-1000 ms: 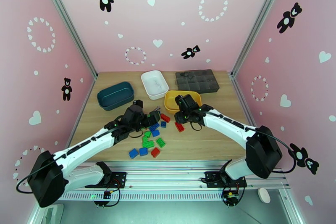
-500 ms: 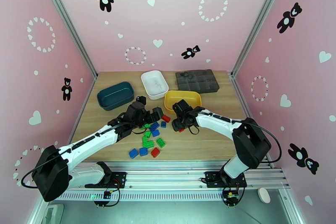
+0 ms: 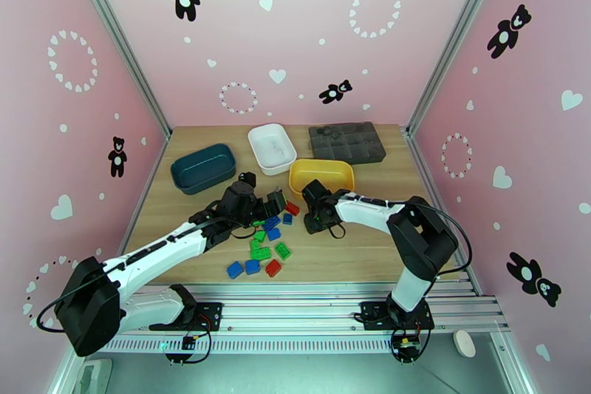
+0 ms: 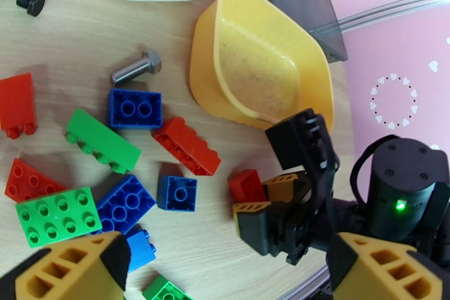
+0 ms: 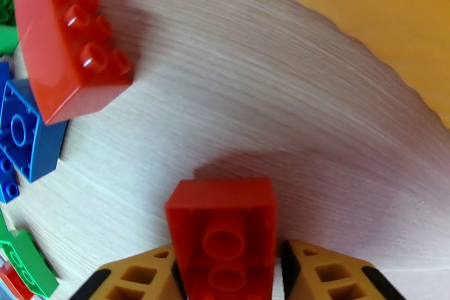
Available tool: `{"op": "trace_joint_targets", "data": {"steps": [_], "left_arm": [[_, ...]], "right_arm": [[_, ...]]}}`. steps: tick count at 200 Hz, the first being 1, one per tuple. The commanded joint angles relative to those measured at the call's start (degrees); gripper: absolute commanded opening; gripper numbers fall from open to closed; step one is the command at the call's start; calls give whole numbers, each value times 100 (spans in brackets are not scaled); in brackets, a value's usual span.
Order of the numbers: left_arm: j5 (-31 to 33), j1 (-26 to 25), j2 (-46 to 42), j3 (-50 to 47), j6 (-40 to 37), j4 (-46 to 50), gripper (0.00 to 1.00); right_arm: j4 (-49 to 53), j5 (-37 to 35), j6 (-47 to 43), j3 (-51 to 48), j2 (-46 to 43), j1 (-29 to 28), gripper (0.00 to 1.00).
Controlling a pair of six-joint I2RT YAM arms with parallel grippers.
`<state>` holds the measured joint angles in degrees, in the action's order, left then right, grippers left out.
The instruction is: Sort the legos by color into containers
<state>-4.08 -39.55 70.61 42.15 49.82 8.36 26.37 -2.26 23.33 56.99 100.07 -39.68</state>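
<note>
The right gripper (image 5: 225,278) had its jaws pinching a red lego (image 5: 222,228) at six o'clock of the yellow tray (image 3: 323,168); the left gripper (image 4: 225,270) had its jaws spread wide, empty.

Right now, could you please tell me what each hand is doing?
The left hand is open, empty.
The right hand is closed on a red lego.
</note>
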Motion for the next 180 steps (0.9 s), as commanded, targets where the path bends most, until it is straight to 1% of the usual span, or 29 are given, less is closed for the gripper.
{"op": "trace_joint_targets", "data": {"steps": [1,18,27,45,76,90,119,137,151,167,180], "left_arm": [[76,-32,-91,-69,53,16,98],[48,-35,-50,-36,32,-2,98],[33,-35,-9,-6,3,-1,99],[3,-31,94,99,-41,-23,98],[-176,-20,404,408,-174,-92,98],[-278,-14,600,823,-252,-91,98],[-521,58,1087,1508,-404,-87,98],[-657,116,1399,1852,-448,-82,99],[-740,158,1567,2021,-451,-90,98],[-813,197,1668,2043,-439,-132,98],[-822,212,1657,1972,-427,-131,98]], "right_arm": [[2,49,92,15,-68,-40,32],[63,77,119,-13,-391,-39,27],[112,76,119,-5,-547,-33,26],[247,35,110,69,-924,-29,26],[442,-87,9,340,-1262,119,26],[482,-87,-29,537,-1271,298,26],[398,175,-66,1046,-976,772,26],[409,311,-40,1490,-571,1026,26],[452,329,-39,1879,-256,1118,27],[483,332,-31,2261,89,1190,33],[556,321,-31,2505,315,1217,36]]}}
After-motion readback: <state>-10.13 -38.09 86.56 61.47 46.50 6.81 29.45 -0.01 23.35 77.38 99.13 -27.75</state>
